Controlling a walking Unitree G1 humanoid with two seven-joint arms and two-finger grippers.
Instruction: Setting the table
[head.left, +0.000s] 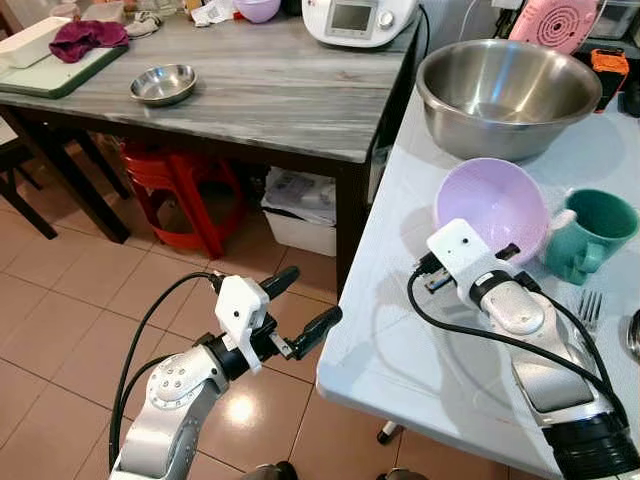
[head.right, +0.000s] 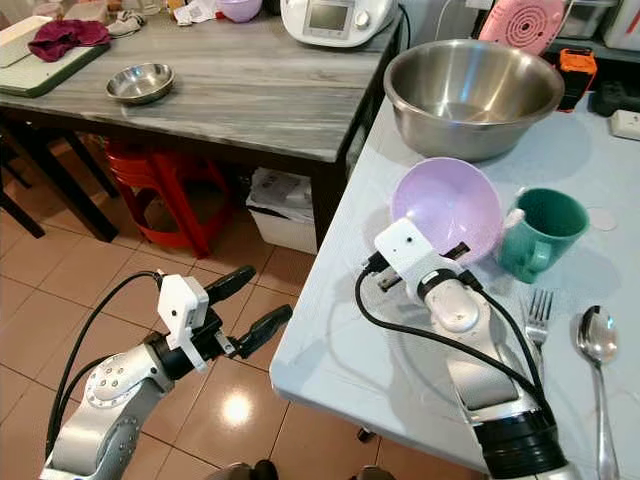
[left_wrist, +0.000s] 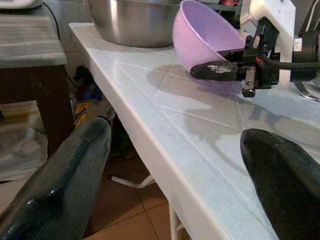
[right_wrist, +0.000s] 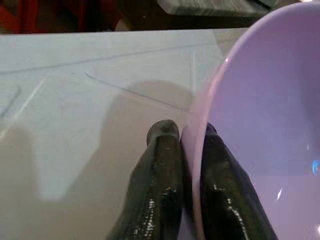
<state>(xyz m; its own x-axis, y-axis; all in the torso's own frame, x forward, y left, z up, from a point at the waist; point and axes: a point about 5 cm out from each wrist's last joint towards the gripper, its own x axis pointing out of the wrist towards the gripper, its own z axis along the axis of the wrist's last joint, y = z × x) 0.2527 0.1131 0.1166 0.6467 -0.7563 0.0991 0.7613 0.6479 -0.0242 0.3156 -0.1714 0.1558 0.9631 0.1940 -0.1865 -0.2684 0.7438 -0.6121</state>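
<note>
**Lilac bowl pinched at the rim on the white worktop**

White worktop (head.right: 330, 350) stands beside a grey worktop (head.right: 250, 90) over a tiled floor (head.right: 60, 300). At its far end sits a steel bowl (head.right: 470, 95). Just in front, the lilac bowl (head.right: 445, 205) is tilted, its rim clamped between the two fingers of the right hand (right_wrist: 192, 165). A green mug (head.right: 540, 232) stands just beside it, with a fork (head.right: 537, 318) and spoon (head.right: 598, 345) nearer. Left hand (head.right: 247, 305) hovers over the floor, fingers spread, holding nothing.
</note>
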